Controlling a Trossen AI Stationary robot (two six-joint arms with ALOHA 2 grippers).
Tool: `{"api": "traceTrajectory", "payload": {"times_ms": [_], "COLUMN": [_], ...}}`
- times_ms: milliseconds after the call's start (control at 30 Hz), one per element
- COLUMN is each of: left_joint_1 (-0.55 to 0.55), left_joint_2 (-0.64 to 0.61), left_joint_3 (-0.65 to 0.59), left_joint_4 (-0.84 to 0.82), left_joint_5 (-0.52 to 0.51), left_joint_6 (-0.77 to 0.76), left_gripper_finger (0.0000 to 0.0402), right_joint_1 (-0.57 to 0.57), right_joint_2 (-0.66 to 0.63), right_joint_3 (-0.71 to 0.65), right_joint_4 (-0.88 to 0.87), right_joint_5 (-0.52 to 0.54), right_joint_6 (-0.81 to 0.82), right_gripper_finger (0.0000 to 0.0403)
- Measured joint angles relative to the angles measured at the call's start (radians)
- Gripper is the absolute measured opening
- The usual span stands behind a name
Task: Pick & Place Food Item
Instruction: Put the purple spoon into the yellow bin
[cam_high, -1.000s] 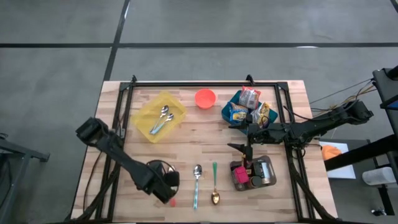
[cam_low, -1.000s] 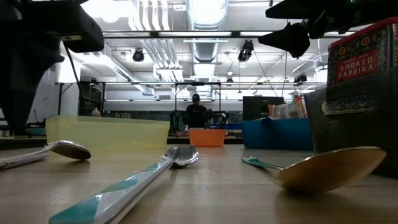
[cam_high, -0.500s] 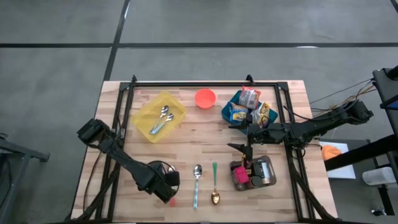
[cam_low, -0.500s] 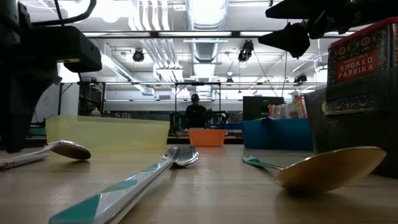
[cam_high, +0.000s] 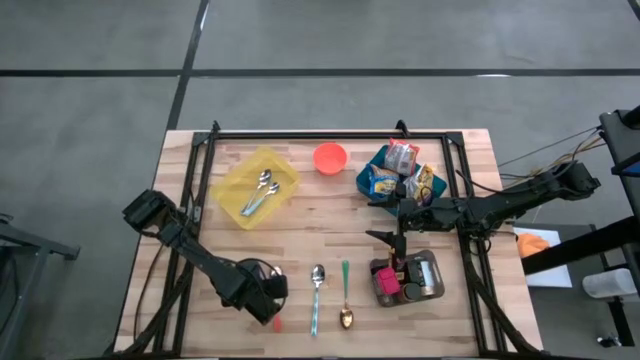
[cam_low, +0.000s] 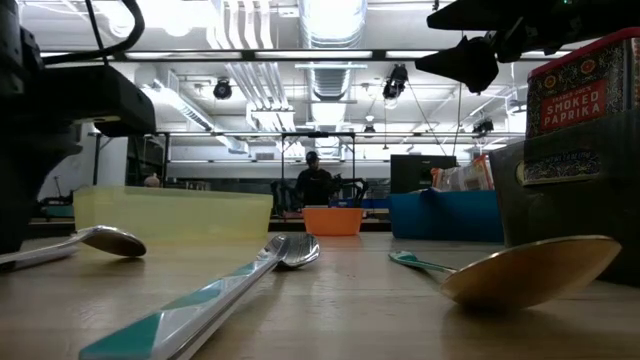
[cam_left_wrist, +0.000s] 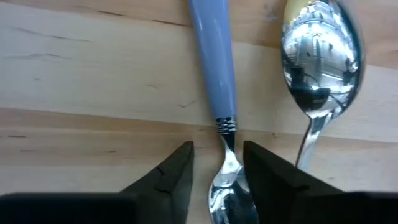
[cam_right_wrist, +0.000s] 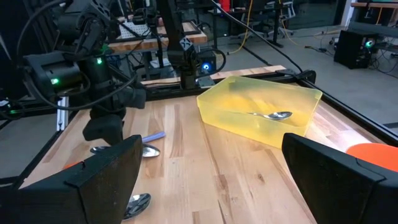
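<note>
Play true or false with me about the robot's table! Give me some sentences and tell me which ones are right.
1. The yellow tray has spoons in it. True.
2. The orange bowl sits in the blue bin. False: it stands alone on the table, beside the bin.
3. The left gripper has its fingers on either side of a blue-handled spoon. True.
4. The right gripper is shut tight. False: its fingers are wide open.
5. The paprika tin is lying in the yellow tray. False: it stands in the dark plastic container.
</note>
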Motion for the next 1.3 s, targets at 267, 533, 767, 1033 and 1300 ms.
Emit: {"api": "traceTrajectory", "payload": {"times_ms": [267, 533, 767, 1033, 1300], "left_joint_1": [-0.001, -0.001, 0.000, 0.002, 0.003], "left_joint_2": [0.002, 0.002, -0.005, -0.042, -0.115], "left_joint_3": [-0.002, -0.002, -0.003, -0.003, -0.003], "left_joint_4": [-0.011, -0.004, 0.005, -0.002, -0.071], "left_joint_5": [0.007, 0.003, -0.001, -0.013, -0.028], "left_joint_6": [0.000, -0.001, -0.001, 0.001, 0.003], "left_gripper_finger": [0.0042, 0.0006, 0.0006, 0.0006, 0.0006], "right_joint_1": [0.000, 0.000, 0.000, 0.000, 0.000], "right_joint_2": [0.000, 0.000, 0.000, 0.000, 0.000], "right_joint_3": [0.000, 0.000, 0.000, 0.000, 0.000], "right_joint_4": [0.000, 0.000, 0.000, 0.000, 0.000], "right_joint_5": [0.000, 0.000, 0.000, 0.000, 0.000], "right_joint_6": [0.000, 0.000, 0.000, 0.000, 0.000], "right_gripper_finger": [0.0381, 0.0381, 0.0381, 0.0381, 0.0381]}}
